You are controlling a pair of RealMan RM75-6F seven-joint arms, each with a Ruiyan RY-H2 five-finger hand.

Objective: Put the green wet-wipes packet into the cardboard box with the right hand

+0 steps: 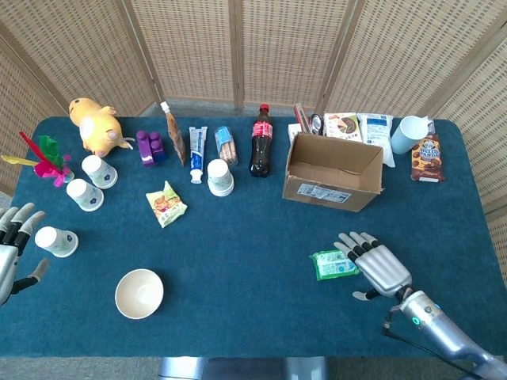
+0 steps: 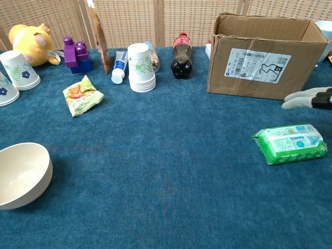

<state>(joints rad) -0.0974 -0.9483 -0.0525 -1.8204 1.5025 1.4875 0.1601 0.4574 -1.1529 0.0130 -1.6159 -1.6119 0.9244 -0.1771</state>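
Note:
The green wet-wipes packet (image 1: 331, 264) (image 2: 290, 143) lies flat on the blue table, in front of the open cardboard box (image 1: 333, 172) (image 2: 264, 55). My right hand (image 1: 375, 266) hovers over the packet's right end with its fingers spread apart and nothing in them; in the chest view only its fingertips (image 2: 301, 98) show at the right edge, above the packet. My left hand (image 1: 14, 247) stays at the far left edge, fingers apart, holding nothing.
A cola bottle (image 1: 261, 140) stands left of the box, with a cup stack (image 1: 220, 177), toothpaste and snacks further left. A white bowl (image 1: 139, 294) and a snack bag (image 1: 166, 203) lie front left. A paper cup (image 1: 57, 241) sits by my left hand. Packets and a mug stand behind the box.

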